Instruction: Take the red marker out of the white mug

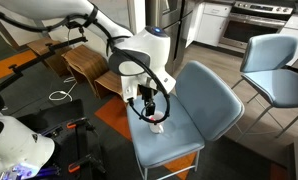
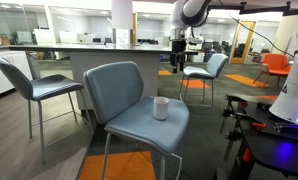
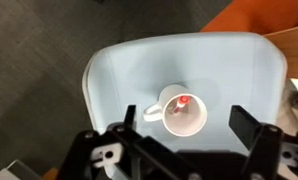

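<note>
1. The jaws stand wide apart and hold nothing. They hang above the white mug (image 3: 184, 115), which sits upright on the tabletop (image 3: 119, 70), here a chair's seat.
2. The red marker (image 3: 184, 101) stands inside the mug with its tip close to the rim. If the descent is slightly off, a jaw could land on the rim and tip the mug.
3. If the jaws close while one is outside the wall, they would likely pinch the mug together with the marker and lift both.
4. The marker is thin and probably smooth. A shallow pinch could let it slip back in, or drop and roll off the tabletop.
5. The mug looks light, so a sideways nudge could slide it towards the edge.
</note>
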You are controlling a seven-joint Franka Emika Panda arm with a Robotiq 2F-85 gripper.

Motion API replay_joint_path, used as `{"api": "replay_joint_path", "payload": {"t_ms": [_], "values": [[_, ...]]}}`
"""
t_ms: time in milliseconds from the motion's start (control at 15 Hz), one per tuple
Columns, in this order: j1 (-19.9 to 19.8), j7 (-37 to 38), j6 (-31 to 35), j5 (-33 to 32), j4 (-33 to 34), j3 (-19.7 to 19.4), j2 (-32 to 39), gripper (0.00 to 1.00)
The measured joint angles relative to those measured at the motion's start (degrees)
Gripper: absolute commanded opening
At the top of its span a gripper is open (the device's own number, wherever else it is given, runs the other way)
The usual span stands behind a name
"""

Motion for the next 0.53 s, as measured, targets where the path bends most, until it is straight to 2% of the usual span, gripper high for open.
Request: {"api": "replay_joint_path", "payload": {"t_ms": [400,533], "values": [[0.99,-1.51,0.04,0.92,6.66,1.96,9.77,1.00],[1.14,-2.70,0.14,0.92,8.73,2.49,12.61,0.90]]}}
